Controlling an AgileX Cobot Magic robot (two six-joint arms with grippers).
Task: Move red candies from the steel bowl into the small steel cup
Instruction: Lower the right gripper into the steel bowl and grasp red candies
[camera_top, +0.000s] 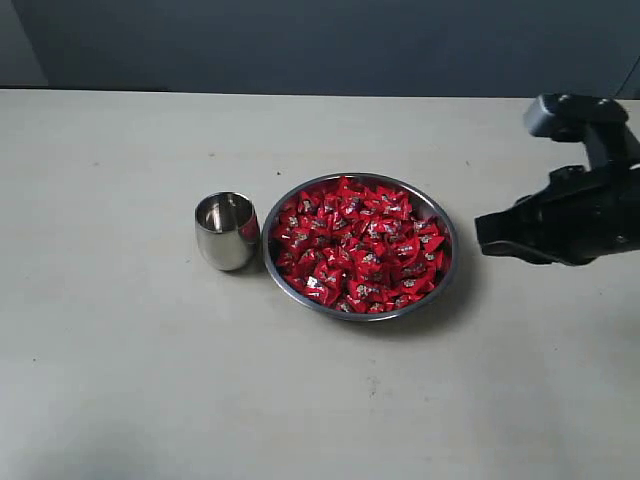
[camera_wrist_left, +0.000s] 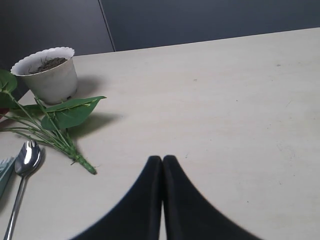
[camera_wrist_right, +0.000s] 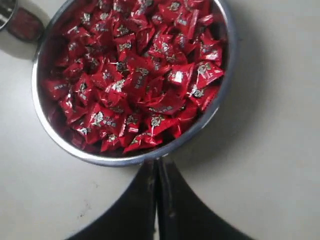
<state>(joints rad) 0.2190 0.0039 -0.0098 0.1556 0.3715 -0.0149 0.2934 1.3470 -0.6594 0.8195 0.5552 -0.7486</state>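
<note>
Exterior view: crinkly red candies (camera_top: 358, 245) in shiny, shallow round steel bowl (camera_top: 360, 317)

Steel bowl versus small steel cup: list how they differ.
The steel bowl is wide and shallow; the small steel cup is much narrower, with a rounded, bulging body. The steel bowl is heaped with red candies; the small steel cup looks empty. Both are shiny steel, round, and stand upright on the table.
</note>
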